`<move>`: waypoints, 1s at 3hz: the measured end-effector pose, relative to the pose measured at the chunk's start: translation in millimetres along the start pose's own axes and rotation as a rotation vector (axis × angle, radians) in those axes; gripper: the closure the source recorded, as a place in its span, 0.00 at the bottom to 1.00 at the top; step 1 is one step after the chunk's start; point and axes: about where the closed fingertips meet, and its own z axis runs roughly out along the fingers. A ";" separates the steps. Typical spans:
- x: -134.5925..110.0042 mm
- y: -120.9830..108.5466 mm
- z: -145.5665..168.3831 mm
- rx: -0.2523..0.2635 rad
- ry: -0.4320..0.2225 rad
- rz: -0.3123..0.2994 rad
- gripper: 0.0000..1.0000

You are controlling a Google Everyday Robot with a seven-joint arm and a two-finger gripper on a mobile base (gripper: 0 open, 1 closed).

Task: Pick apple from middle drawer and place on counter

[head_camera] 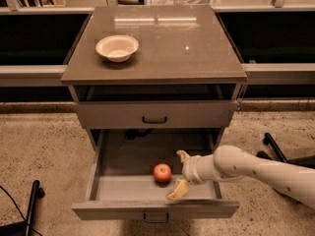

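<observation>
Apple (pixel 162 173), lower centre of frame on the drawer (pixel 123 188) floor, looks firm, smooth, light and apt to roll, so best pinched across its widest girth; gripper (pixel 180 174), just right of it, has fingers (pixel 178 191) spread wide, empty, seemingly not touching it.

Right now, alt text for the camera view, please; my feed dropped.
The open gripper sits inside the pulled-out drawer, close beside the apple but not gripping it. A white bowl stands on the counter above.
</observation>
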 end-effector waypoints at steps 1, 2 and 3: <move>10.2 -20.5 31.8 0.003 -0.011 -0.010 0.17; 25.9 -38.7 59.6 0.011 -0.020 0.010 0.17; 41.7 -48.3 83.3 0.005 -0.030 0.040 0.18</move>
